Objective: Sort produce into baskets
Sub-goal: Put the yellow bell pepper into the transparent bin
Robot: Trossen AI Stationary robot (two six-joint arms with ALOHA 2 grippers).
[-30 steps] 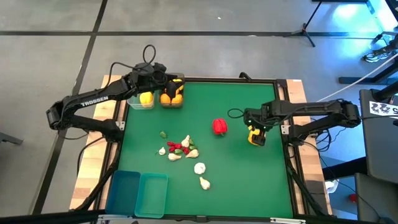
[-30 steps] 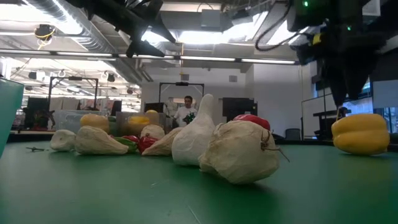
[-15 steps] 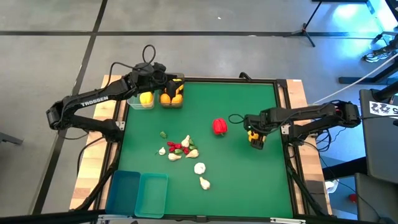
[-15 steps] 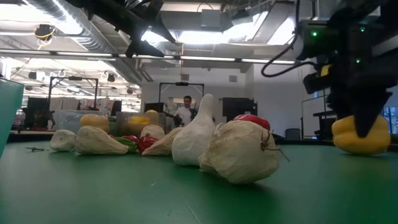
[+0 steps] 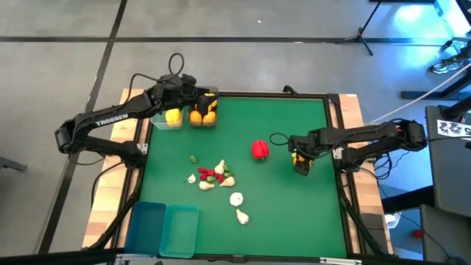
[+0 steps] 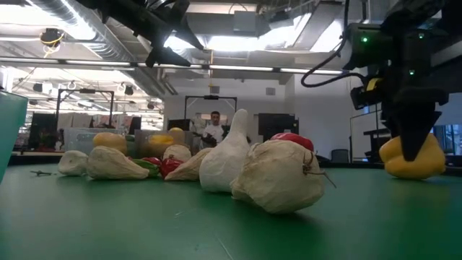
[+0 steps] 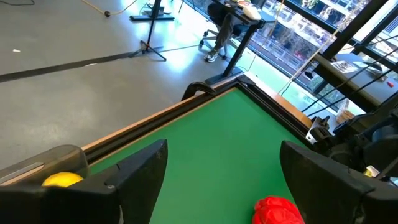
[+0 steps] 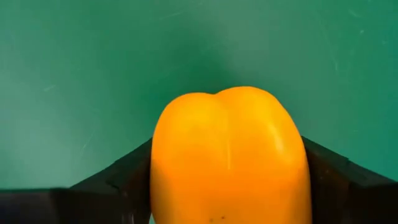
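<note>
My right gripper point(image 5: 300, 163) stands at the right middle of the green mat, shut on a yellow bell pepper point(image 8: 230, 149), which also shows in the low view point(image 6: 426, 160). My left gripper point(image 5: 197, 98) hovers open and empty over two clear bins at the far left; one bin point(image 5: 168, 118) holds a lemon point(image 7: 62, 180), the other point(image 5: 204, 115) oranges. A red bell pepper point(image 5: 260, 149) lies on the mat at mid-table. Garlic bulbs and red chilies point(image 5: 212, 177) lie in a cluster near the middle, with a green chili point(image 5: 193, 158) beside them. My right gripper pinches the yellow pepper's two opposite flanks point(image 8: 163, 163) between its two fingers point(image 8: 121, 177). The fingers come from above, pointing down. The pepper sits at table height; whether its underside is on the mat, I cannot tell.
Two teal bins point(image 5: 147, 224) point(image 5: 181, 230) stand at the near left corner. Two more garlic bulbs point(image 5: 236, 199) point(image 5: 242, 216) lie toward the near edge. Bare mat lies at the far right and near right.
My right gripper has come down from above the yellow pepper until its fingers stand on either side of it. The pepper has tipped a little in the hold. My left arm has kept still.
</note>
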